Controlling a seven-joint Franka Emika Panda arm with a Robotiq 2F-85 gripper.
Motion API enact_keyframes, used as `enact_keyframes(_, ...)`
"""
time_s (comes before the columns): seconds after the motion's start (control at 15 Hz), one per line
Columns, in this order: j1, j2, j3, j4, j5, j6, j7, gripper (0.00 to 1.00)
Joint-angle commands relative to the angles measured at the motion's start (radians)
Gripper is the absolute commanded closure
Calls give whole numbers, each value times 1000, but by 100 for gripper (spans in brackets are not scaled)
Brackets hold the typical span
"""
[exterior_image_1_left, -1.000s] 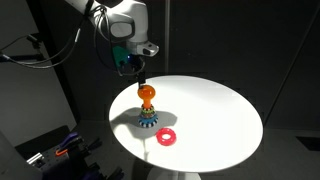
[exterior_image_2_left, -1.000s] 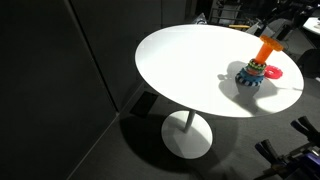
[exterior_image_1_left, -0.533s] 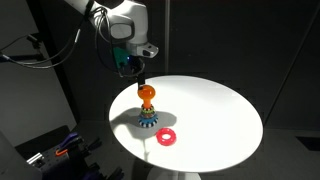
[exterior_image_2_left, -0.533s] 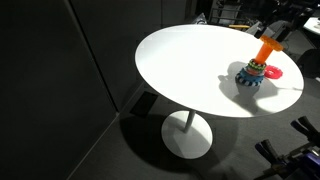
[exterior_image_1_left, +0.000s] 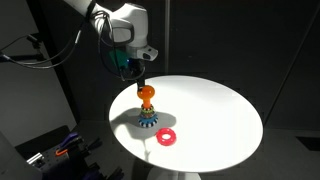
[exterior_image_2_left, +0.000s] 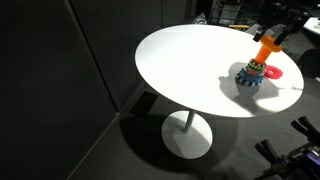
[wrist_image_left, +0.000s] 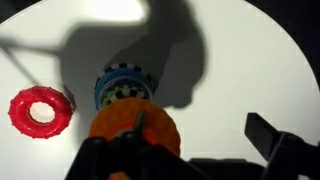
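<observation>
A stacking toy stands on the round white table. It has a blue base with coloured rings and an orange post topped by an orange ball. It also shows in an exterior view and in the wrist view. A red ring lies flat on the table beside the toy, and the wrist view shows it too. My gripper hovers just above the orange ball. In the wrist view the gripper is open, with the ball near its left finger. Nothing is held.
The table stands on a single pedestal foot in a dark room. Dark wall panels stand behind it. Cluttered equipment sits on the floor beside the table. The table's edge lies close behind the toy.
</observation>
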Motion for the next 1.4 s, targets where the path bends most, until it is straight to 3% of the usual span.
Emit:
enact_keyframes(0.0, -1, 3, -3, -5, 32, 15, -43, 0)
enact_keyframes(1.33, -7, -21, -9, 2, 34, 12, -26, 0)
